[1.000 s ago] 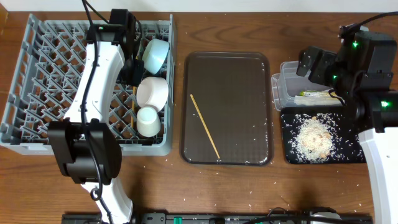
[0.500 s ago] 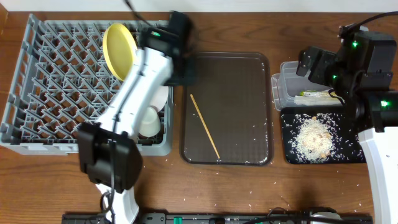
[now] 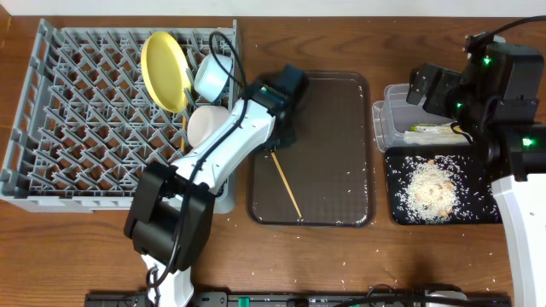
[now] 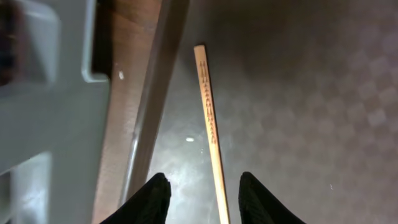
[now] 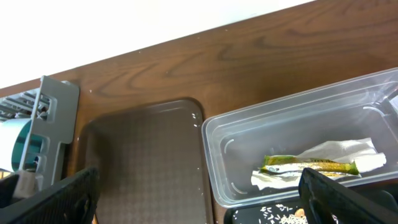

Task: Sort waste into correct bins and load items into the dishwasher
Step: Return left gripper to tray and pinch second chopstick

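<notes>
My left gripper (image 3: 280,135) (image 4: 202,202) is open and low over the left edge of the brown tray (image 3: 333,119). One wooden chopstick (image 3: 282,176) (image 4: 210,124) lies on the tray, its far part below the fingers. The grey dish rack (image 3: 77,128) holds the yellow plate (image 3: 165,68) on edge, the light blue bowl (image 3: 212,75) and the white bowl (image 3: 207,124). My left arm hides the cup. My right gripper (image 3: 424,85) (image 5: 199,196) is open and empty above the clear tub (image 3: 381,128). The tub holds the sachet (image 5: 311,166) and paper wrapper (image 5: 348,151).
The black tray (image 3: 478,213) in front of the tub holds a heap of rice scraps (image 3: 431,189). A few grains lie scattered on the brown tray and the wooden table. The rack's wall (image 4: 50,124) stands close to the left of my left gripper.
My left arm has swung right from the rack to the brown tray's left edge and come down over the chopstick. The yellow plate now stands in the rack. The right arm is still.
</notes>
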Motion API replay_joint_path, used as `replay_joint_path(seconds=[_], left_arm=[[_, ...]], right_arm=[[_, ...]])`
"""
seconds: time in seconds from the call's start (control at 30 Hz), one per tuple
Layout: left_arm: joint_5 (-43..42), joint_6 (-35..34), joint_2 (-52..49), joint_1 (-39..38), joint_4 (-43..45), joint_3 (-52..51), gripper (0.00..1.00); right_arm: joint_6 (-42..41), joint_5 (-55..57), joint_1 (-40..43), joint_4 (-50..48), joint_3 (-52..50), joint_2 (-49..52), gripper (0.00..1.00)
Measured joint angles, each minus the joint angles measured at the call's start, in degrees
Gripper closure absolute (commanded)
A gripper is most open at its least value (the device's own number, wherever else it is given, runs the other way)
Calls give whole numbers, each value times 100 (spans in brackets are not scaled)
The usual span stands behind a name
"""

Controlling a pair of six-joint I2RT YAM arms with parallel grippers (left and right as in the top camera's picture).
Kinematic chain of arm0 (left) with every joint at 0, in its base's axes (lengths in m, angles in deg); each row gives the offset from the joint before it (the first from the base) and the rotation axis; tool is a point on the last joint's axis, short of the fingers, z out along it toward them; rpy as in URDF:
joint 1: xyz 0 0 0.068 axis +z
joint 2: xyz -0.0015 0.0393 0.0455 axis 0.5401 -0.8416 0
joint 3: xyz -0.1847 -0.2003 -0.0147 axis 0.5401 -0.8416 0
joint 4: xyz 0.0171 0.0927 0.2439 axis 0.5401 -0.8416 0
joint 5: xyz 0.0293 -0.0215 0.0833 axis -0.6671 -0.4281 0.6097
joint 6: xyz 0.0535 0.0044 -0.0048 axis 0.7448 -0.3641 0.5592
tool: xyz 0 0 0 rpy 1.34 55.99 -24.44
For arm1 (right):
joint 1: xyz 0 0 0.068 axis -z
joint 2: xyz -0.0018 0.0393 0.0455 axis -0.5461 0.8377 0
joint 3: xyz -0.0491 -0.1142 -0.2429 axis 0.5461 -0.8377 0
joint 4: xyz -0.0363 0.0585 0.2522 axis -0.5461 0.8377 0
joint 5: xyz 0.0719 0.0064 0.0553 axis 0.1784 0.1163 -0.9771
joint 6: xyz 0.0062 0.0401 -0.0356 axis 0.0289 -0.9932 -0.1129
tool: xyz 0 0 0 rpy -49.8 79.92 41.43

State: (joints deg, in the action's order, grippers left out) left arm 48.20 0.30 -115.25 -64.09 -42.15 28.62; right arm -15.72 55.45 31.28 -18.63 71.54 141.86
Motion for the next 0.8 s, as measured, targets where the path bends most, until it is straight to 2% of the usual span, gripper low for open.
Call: replay_joint_path(seconds=[0.2,0.5,0.67,0.73,0.77,0.8], left_arm=[[-164,-348,-17,-15,492,-549,63],[-654,-706,-442,-22,791,-590,64],[-1012,-804,-634,-26,896,-555,72],[-1073,-848,-634,-17,890,-555,81],[-1095,-848,-634,-15,887,-555,81],[-1119,-881,-634,-13,890,-555,89]], right_arm=[[0,0,0,0,0,0,1],[0,0,0,0,0,0,1],[0,0,0,-2,0,0,1],[0,0,0,-2,0,0,1],[0,0,0,0,0,0,1],[0,0,0,0,0,0,1]])
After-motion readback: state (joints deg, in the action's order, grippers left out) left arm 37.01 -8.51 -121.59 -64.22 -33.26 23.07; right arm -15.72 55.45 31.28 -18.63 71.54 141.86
